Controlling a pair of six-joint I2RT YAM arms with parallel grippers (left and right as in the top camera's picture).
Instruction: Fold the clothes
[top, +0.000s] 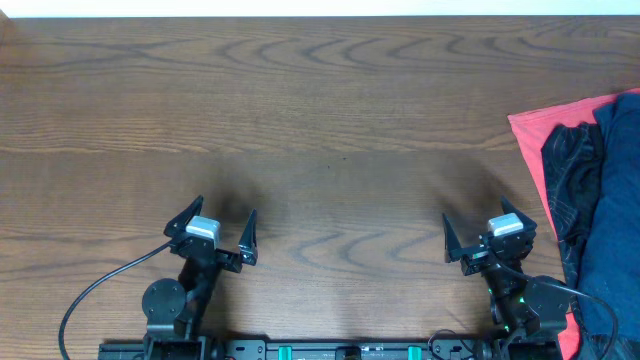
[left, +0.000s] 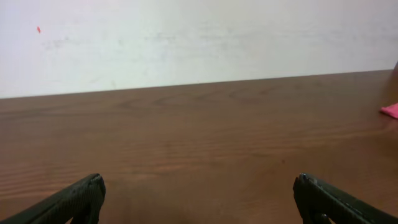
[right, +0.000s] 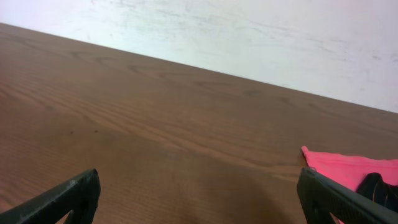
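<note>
The dark navy-blue shorts (top: 612, 220) lie in a heap at the table's right edge, partly cut off by the frame, on top of other cloth. My left gripper (top: 222, 227) is open and empty over bare wood at the front left. My right gripper (top: 487, 230) is open and empty at the front right, just left of the heap and apart from it. The shorts do not show in either wrist view. Both wrist views show wide-spread fingers over bare table: the left gripper (left: 198, 190) and the right gripper (right: 199, 186).
A bright red cloth (top: 535, 130) lies under the heap, its corner showing in the right wrist view (right: 348, 168). A shiny black crinkled garment (top: 570, 170) lies between the red cloth and the shorts. The wooden table (top: 320, 120) ends at a white wall at the back.
</note>
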